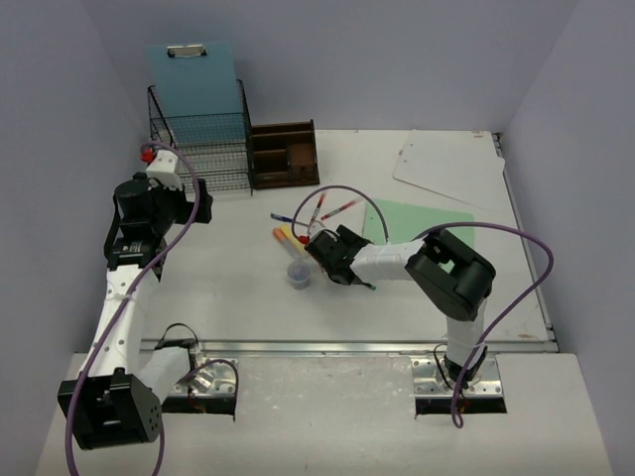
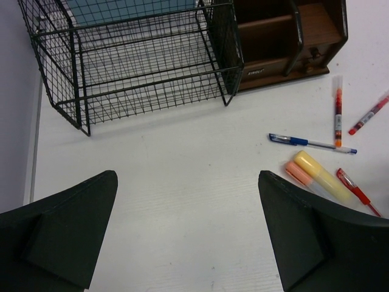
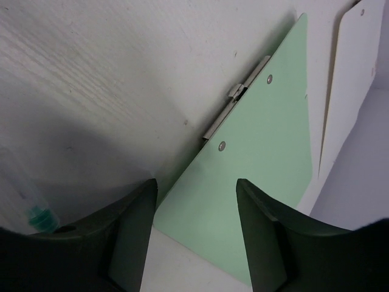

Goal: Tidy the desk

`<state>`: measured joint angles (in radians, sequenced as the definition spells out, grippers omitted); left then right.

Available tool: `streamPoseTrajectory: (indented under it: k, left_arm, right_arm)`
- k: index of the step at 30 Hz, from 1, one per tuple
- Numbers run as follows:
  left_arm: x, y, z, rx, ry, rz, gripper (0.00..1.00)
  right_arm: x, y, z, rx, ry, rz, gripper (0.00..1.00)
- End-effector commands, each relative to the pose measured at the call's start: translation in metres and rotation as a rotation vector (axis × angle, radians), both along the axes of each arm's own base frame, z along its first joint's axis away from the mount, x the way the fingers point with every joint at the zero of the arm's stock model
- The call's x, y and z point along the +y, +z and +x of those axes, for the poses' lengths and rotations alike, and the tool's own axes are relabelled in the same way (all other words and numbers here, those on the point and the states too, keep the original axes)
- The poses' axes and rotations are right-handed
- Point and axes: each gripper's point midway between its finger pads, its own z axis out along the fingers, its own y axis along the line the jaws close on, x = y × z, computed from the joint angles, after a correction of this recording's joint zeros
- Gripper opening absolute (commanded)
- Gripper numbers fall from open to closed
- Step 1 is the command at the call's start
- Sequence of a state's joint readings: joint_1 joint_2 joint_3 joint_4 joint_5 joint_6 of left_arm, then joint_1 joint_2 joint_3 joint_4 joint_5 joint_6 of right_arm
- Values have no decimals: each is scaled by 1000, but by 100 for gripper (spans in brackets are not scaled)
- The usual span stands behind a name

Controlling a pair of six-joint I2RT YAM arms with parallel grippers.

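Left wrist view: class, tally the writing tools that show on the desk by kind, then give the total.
Pens: 4
Highlighters: 2
Total: 6

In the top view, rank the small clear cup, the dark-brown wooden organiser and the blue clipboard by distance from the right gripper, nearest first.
1. Small clear plastic cup, just left of the right gripper.
2. Dark-brown wooden organiser, farther back.
3. Blue clipboard, back left, behind the black wire-mesh rack.
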<state>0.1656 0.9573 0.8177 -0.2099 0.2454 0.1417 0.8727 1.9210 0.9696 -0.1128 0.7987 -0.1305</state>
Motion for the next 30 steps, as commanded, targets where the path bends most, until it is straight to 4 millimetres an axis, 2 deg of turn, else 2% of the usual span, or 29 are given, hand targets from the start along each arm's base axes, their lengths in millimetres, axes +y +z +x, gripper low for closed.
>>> streamPoseTrajectory:
  k: [1, 4, 8, 12, 14, 20, 26, 27, 30]
  left_arm:
    - [5, 21, 6, -79, 8, 6, 99]
    - [5, 22, 11, -76, 7, -9, 99]
    - [3, 26, 16, -75, 1, -34, 99]
    - [2, 35, 17, -93, -1, -41, 99]
    - [2, 37, 18, -97, -3, -40, 99]
    - [3, 44, 18, -107, -2, -32, 100]
    - [3, 47, 17, -111, -1, -28, 100]
    - [3, 47, 17, -111, -2, -28, 100]
    - [1, 51, 16, -117, -9, -30, 100]
  right_arm:
    - [-21, -39, -21, 44, -14, -100, 55]
    - [-24, -41, -22, 10, 3, -128, 54]
    - [-29, -38, -25, -22, -6, -149, 63]
    - [-50, -42, -39, 2, -121, -223, 62]
    - [-50, -44, -40, 2, -127, -208, 60]
    - [-53, -50, -46, 45, -145, -222, 45]
    - [-53, -54, -52, 86, -144, -212, 4]
    - [-53, -52, -52, 88, -140, -204, 0]
    - [-47, -37, -49, 72, -115, -163, 0]
